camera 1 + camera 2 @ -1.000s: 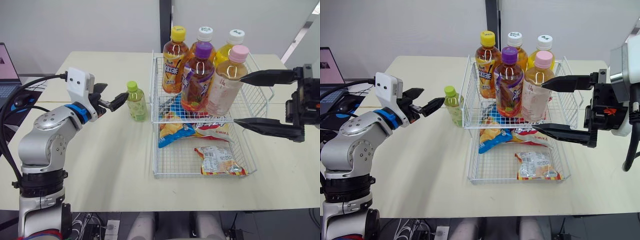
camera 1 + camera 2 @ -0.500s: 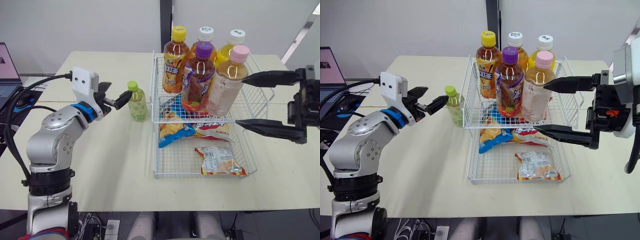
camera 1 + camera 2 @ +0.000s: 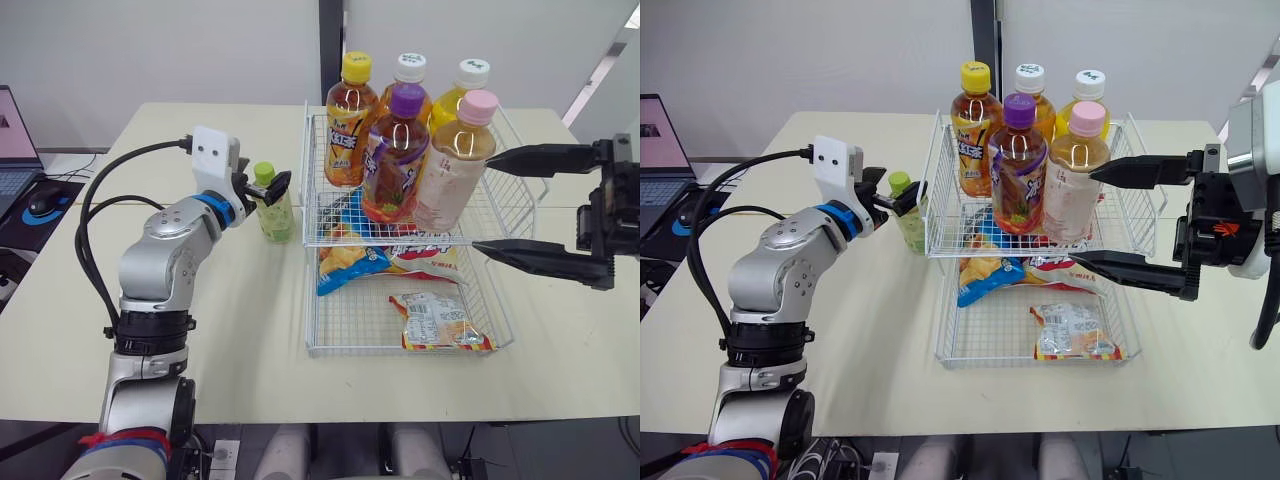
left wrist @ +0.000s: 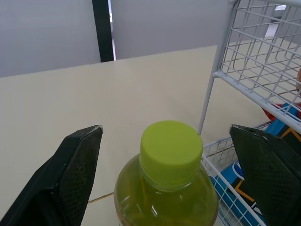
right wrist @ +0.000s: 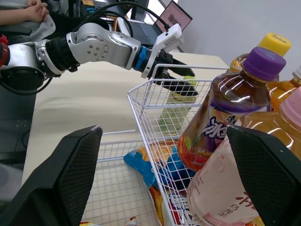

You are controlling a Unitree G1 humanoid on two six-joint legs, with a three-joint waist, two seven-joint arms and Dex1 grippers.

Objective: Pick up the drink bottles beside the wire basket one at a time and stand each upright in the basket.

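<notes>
A small green bottle (image 3: 272, 205) with a lime cap (image 4: 169, 147) stands upright on the table just left of the white wire basket (image 3: 330, 242). My left gripper (image 3: 265, 182) is open, with one finger on each side of the bottle's cap and not touching it. Several bottles stand upright in the basket's upper tier, among them a purple-capped one (image 3: 396, 160) and a pink-capped one (image 3: 452, 170). At the basket's right side my right gripper (image 3: 480, 200) is open and holds nothing, its fingers close to the pink-capped bottle.
Snack bags (image 3: 350, 265) (image 3: 437, 322) lie in the basket's lower tier. A laptop (image 3: 12, 140) and a mouse (image 3: 45, 200) sit at the far left. A person's hands (image 5: 33, 12) rest beyond the table's left side. Bare tabletop lies in front of the basket.
My left gripper has moved right, from a short way off the green bottle to straddling its cap. The right gripper has hardly moved.
</notes>
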